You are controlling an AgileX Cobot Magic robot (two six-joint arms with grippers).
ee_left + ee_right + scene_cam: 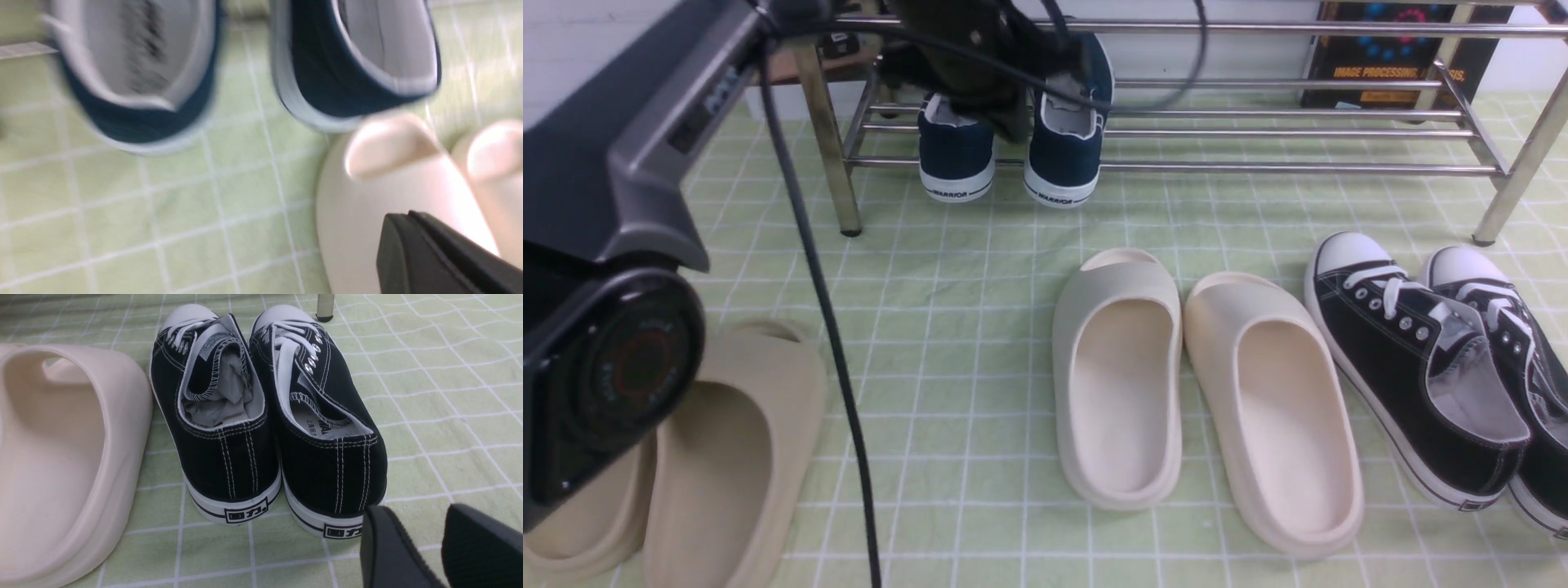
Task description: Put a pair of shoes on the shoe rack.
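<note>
Two navy slip-on shoes, the left one (956,159) and the right one (1063,159), stand side by side on the lower rods of the chrome shoe rack (1258,169), heels toward me. My left gripper (1011,122) hangs just above and between their heels. In the left wrist view it (408,220) is shut and empty, apart from the blurred navy heels (139,118), (327,85). My right gripper (416,516) is open and empty, just behind the heels of the black lace-up sneakers (229,457). It is out of the front view.
Two cream slides (1119,376), (1274,408) lie mid-floor on the green checked cloth. Black sneakers (1413,367) lie at the right and beige slides (727,457) at the near left. A black cable (833,343) hangs from the left arm. A dark book (1388,57) stands behind the rack.
</note>
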